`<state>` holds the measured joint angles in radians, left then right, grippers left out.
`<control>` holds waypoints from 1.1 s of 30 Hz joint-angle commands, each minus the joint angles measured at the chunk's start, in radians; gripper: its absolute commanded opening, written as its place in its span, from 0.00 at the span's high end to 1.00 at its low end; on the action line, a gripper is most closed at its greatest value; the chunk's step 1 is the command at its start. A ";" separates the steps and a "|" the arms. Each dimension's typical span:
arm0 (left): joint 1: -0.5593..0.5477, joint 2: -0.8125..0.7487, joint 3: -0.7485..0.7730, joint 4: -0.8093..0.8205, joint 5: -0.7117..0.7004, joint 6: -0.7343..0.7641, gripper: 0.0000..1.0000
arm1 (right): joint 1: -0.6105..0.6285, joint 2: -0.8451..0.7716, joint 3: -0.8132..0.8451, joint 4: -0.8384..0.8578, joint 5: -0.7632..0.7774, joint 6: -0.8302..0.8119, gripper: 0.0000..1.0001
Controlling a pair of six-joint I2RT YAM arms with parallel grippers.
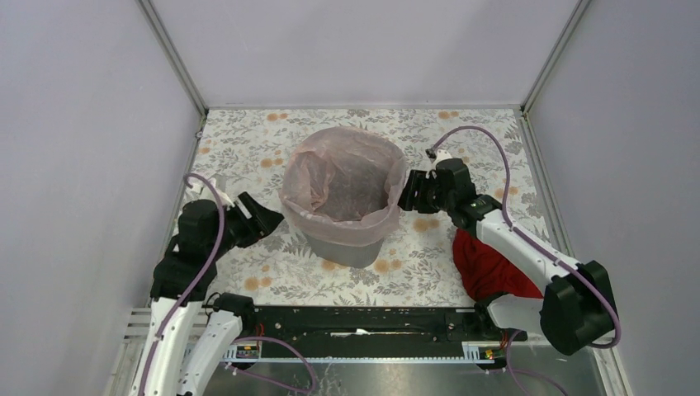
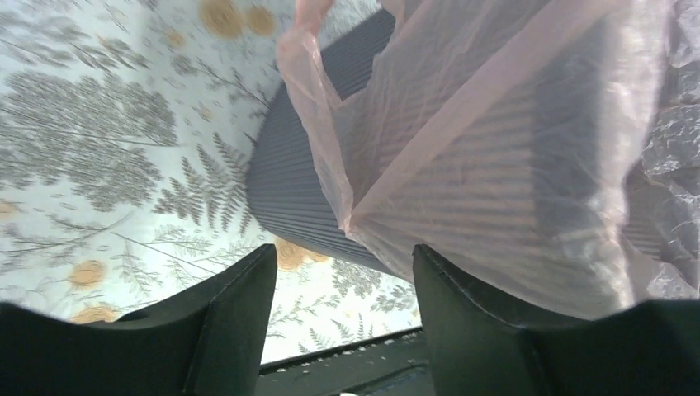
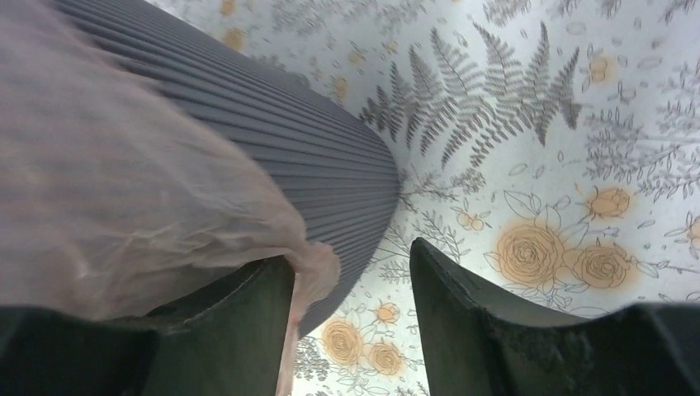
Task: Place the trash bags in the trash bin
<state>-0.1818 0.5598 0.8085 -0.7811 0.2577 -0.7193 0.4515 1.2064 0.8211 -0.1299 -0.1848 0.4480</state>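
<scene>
The dark grey ribbed trash bin (image 1: pixel 351 247) stands mid-table. The pale-pink trash bag (image 1: pixel 342 177) lines it, its edge folded over the rim. My left gripper (image 1: pixel 268 219) is open, just left of the bin; in its wrist view its open gripper (image 2: pixel 342 276) has the bag (image 2: pixel 495 140) hanging over the bin wall (image 2: pixel 289 181) just above it. My right gripper (image 1: pixel 406 191) is open at the bin's right rim. In its wrist view its open gripper (image 3: pixel 351 272) has a loose flap of the bag (image 3: pixel 318 264) against the left finger, beside the bin (image 3: pixel 305 157).
A dark red cloth (image 1: pixel 483 262) lies on the floral tablecloth (image 1: pixel 248 148) under my right arm. Grey walls close in the table at back and sides. A black rail (image 1: pixel 363 322) runs along the near edge.
</scene>
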 commanded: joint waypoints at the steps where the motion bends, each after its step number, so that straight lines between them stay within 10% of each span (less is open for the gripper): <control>1: 0.003 -0.036 0.128 -0.103 -0.196 0.080 0.31 | 0.004 0.014 -0.044 0.110 0.041 0.037 0.40; 12: 0.004 0.236 0.279 0.131 -0.515 0.127 0.18 | 0.004 -0.225 0.228 -0.276 0.566 -0.218 0.18; 23: 0.004 0.391 0.119 0.347 -0.278 0.244 0.13 | 0.042 0.018 0.773 -0.416 0.156 -0.315 0.07; 33: 0.004 0.283 0.104 0.345 -0.164 0.221 0.15 | 0.043 -0.175 0.334 -0.322 0.227 -0.170 0.11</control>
<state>-0.1806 0.8864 0.9211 -0.5125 0.0273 -0.5018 0.4908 1.1233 1.2716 -0.4889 0.0093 0.2184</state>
